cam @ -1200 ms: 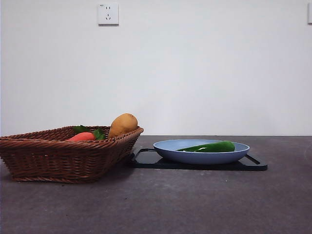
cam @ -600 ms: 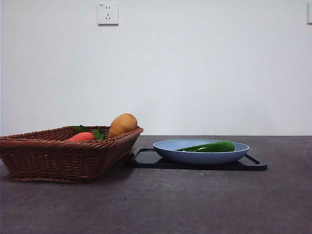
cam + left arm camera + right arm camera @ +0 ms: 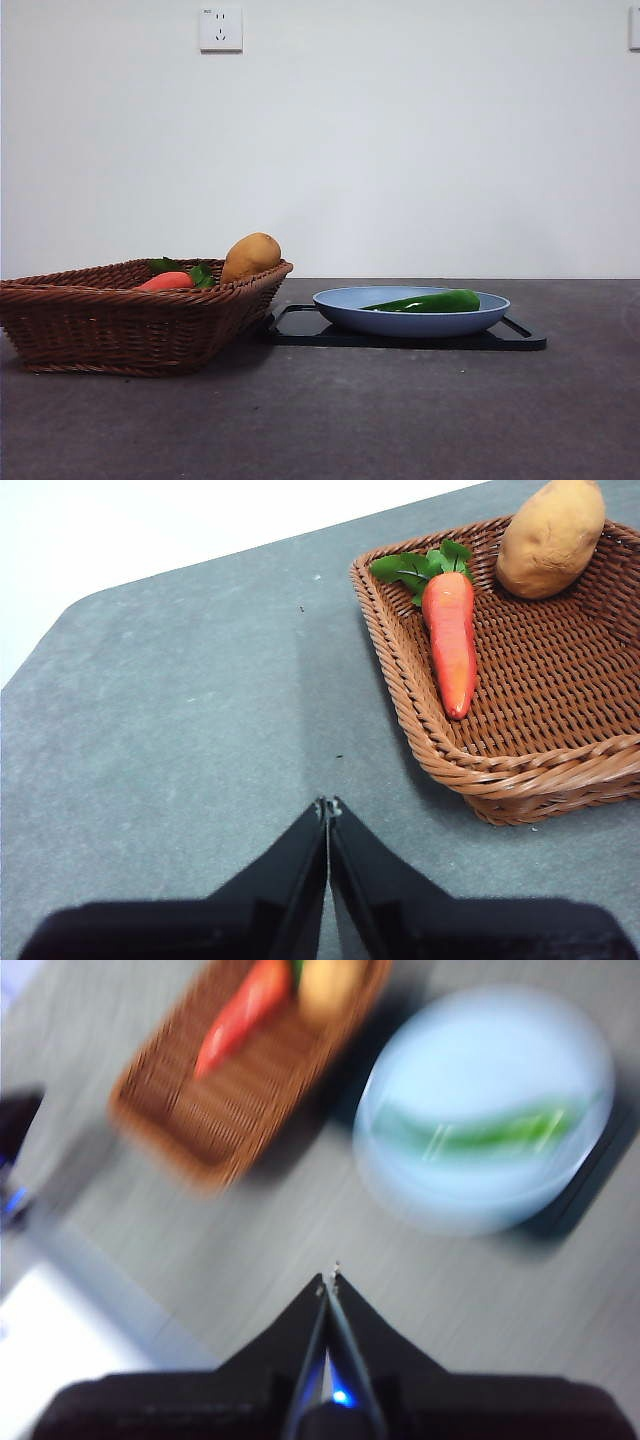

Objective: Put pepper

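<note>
Grey table (image 3: 400, 420), pepper (image 3: 425, 302) lying in the plate (image 3: 345, 305); both grippers (image 3: 327, 805) (image 3: 331, 1272) pressed together, empty. Risk: that glossy skin could slip from the jaws once gripped.

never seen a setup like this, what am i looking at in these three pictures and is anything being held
This is a two-armed robot at a dark table. One picture comes from a low camera looking level across the table; the other two come from cameras on each arm's wrist, looking down past its black claw.

On the table stands a wicker basket holding a carrot and a potato. Beside it a blue plate sits on a black tray, and a green pepper lies in the plate.

Nothing is held. The left claw is shut and empty, above bare table beside the basket. The right claw is also shut and empty; its picture is blurred.
</note>
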`<move>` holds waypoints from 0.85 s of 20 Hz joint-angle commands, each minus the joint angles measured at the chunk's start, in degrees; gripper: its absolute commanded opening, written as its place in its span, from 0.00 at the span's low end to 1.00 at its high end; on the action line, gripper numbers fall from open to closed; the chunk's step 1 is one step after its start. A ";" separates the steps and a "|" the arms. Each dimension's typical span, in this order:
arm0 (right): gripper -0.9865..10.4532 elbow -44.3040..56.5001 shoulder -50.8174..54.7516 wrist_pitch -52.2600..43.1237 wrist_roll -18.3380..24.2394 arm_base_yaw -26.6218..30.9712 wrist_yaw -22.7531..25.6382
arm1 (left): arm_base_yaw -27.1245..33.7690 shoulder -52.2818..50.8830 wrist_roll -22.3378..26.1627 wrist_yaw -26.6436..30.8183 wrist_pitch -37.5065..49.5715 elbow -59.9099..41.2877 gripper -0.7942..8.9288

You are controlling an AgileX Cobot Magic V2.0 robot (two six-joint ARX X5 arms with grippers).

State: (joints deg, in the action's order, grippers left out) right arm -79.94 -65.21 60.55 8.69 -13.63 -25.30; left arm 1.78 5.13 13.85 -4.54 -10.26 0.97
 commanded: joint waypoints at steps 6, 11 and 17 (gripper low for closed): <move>0.09 24.09 23.45 -32.92 -0.76 13.00 -1.66 | 0.17 -0.15 -0.55 -0.04 2.08 -0.61 0.09; 0.09 48.02 41.83 -48.76 -0.26 19.28 -1.14 | 0.17 -0.15 -0.55 -0.04 2.08 -0.61 0.09; 0.09 69.24 54.10 -63.45 -1.70 15.23 -0.76 | 0.17 -0.15 -0.55 -0.04 2.10 -0.61 0.09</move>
State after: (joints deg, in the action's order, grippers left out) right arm -11.07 -11.40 -1.61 7.79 1.85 -26.15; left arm 1.78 5.13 13.85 -4.60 -8.75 0.97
